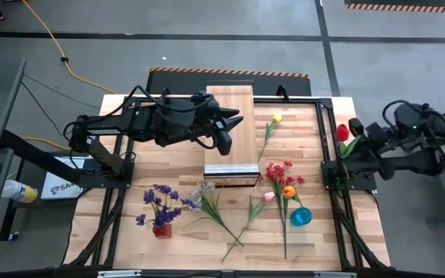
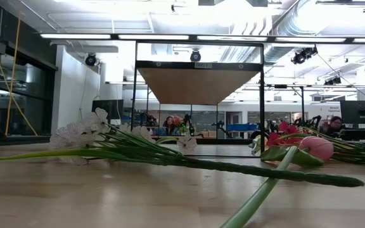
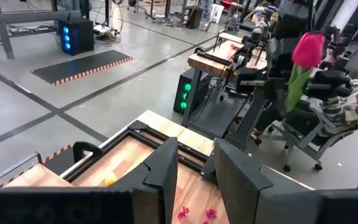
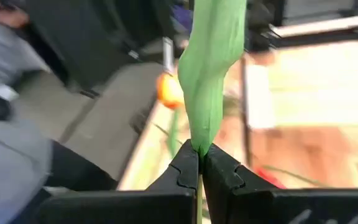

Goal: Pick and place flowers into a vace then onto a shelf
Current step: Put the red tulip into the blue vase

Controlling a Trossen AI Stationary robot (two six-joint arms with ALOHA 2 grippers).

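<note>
Right claw (image 4: 199,163) is clamped tight on the red tulip's (image 1: 342,132) thin, stiff stem, light stuff best gripped low, while the left claw (image 3: 194,177) hangs narrowly parted over the shelf (image 1: 230,131).

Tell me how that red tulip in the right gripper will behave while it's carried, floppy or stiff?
Probably fairly stiff: the red tulip stands up from the right gripper, whose fingers are shut on its stem alone. Its broad green leaf looks soft and may sway. It seems light, but top-heavy, so it could pivot in that narrow pinch.
</note>
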